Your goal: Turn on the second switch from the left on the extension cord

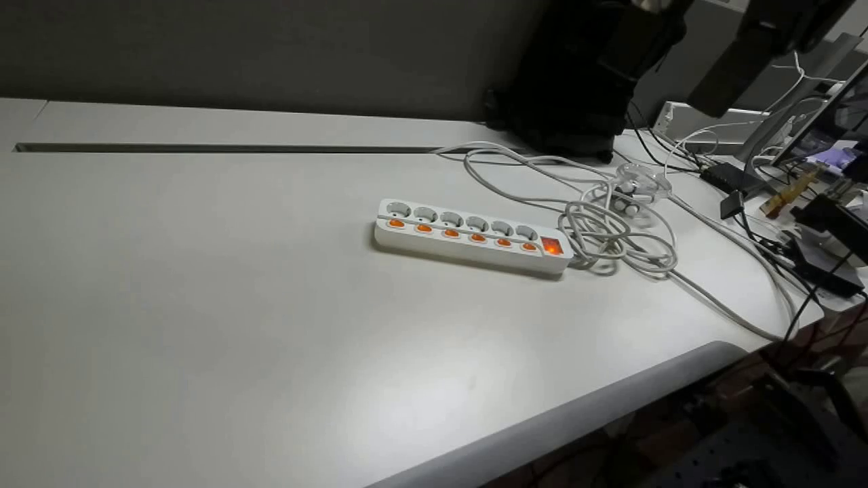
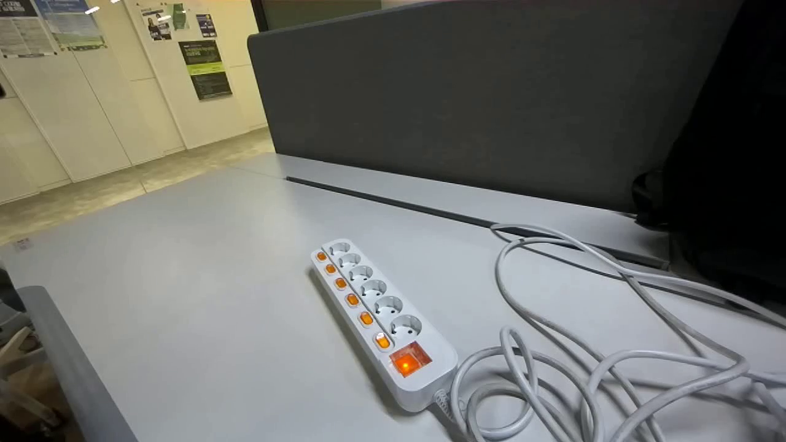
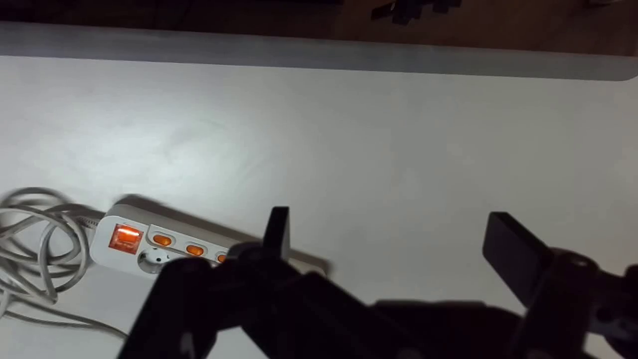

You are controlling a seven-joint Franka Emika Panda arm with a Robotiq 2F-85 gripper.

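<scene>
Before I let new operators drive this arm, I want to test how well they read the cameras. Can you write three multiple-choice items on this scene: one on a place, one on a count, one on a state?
1. The extension cord has a large lit switch. Where does the tangled cable lie?
A. Across the extension cord's middle
B. By that switch's end
C. By the opposite end

2. How many sockets does the extension cord have?
A. Four
B. Eight
C. Six

3. How does the pincer stand?
A. Open, gripping nothing
B. Shut on the tangled cable
C. Shut and empty

Right letters:
1 B: both exterior views show the tangle right beside that end.
2 C: six can be counted in a row in both exterior views.
3 A: the wrist view shows its fingers well apart, with nothing held between them.
</scene>
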